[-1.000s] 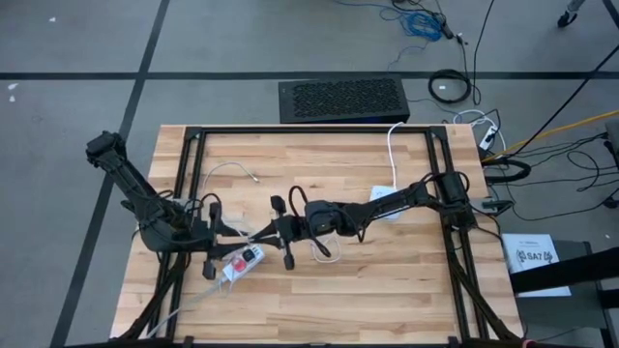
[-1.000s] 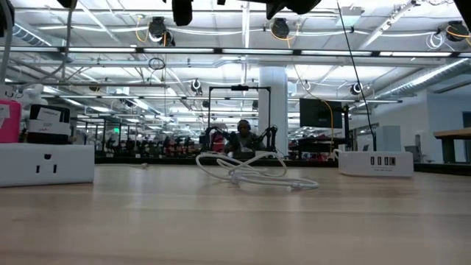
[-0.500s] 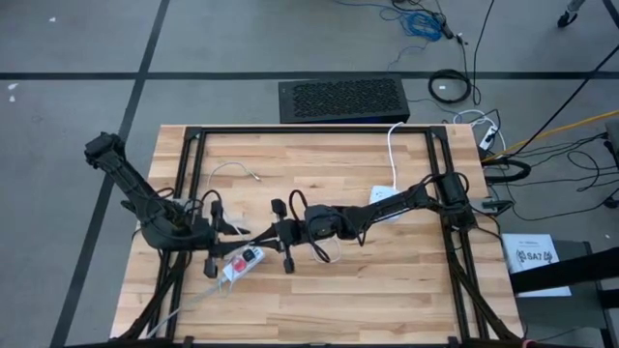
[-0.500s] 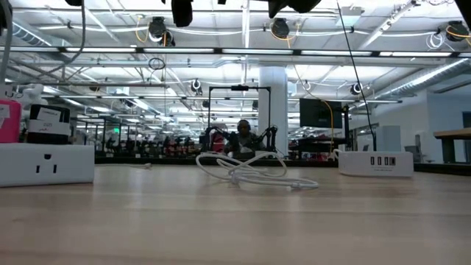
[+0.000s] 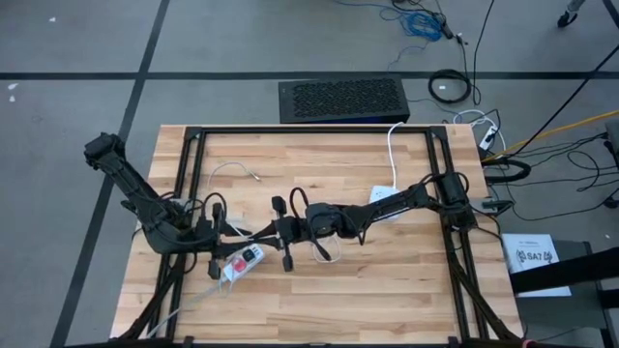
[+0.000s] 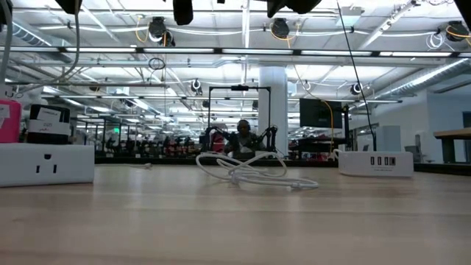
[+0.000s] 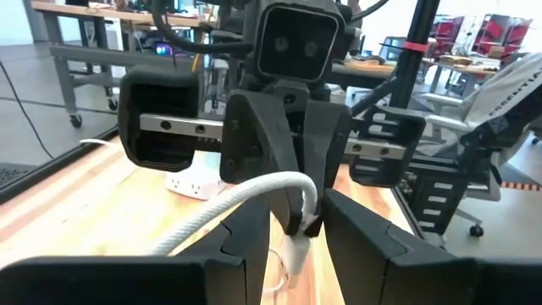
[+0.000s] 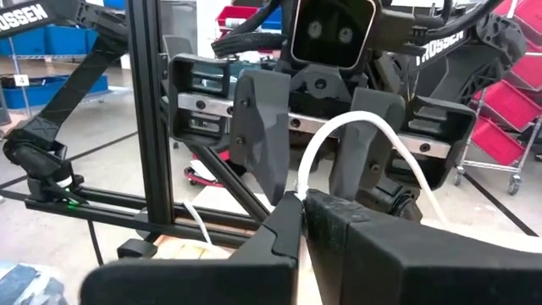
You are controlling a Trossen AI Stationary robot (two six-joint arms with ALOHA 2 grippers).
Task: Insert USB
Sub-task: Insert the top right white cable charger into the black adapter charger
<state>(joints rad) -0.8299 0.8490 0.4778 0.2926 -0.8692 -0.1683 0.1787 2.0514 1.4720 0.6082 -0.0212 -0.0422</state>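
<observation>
At the table's (image 5: pixel 387 290) left centre, the left gripper (image 5: pixel 215 238) faces the right one. Its fingers stand partly open, with the white USB cable (image 7: pixel 246 195) running through the gap, and we see no pinch on it. The white power strip (image 5: pixel 242 261), with its red adapter, lies just at 5 o'clock from that gripper.

The right gripper (image 5: pixel 282 234) is closed tight on the cable's end, so the task's thing hangs between the two grippers, above the wood. Whether the plug itself sits in those fingertips, we cannot tell.

We judge this to be a handover or regrip. To do it well, we should close the left fingers squarely on the cable before the right lets go, keep the plug level, and avoid dragging the slack.

The white USB charger (image 6: pixel 375 163) lies at 2 o'clock from the right gripper, well apart.

The right wrist view reads "TROSSEN" (image 8: pixel 440 38) on the left arm. The sheet (image 5: pixel 530 257) off the table's right edge seems to read "SA7".
</observation>
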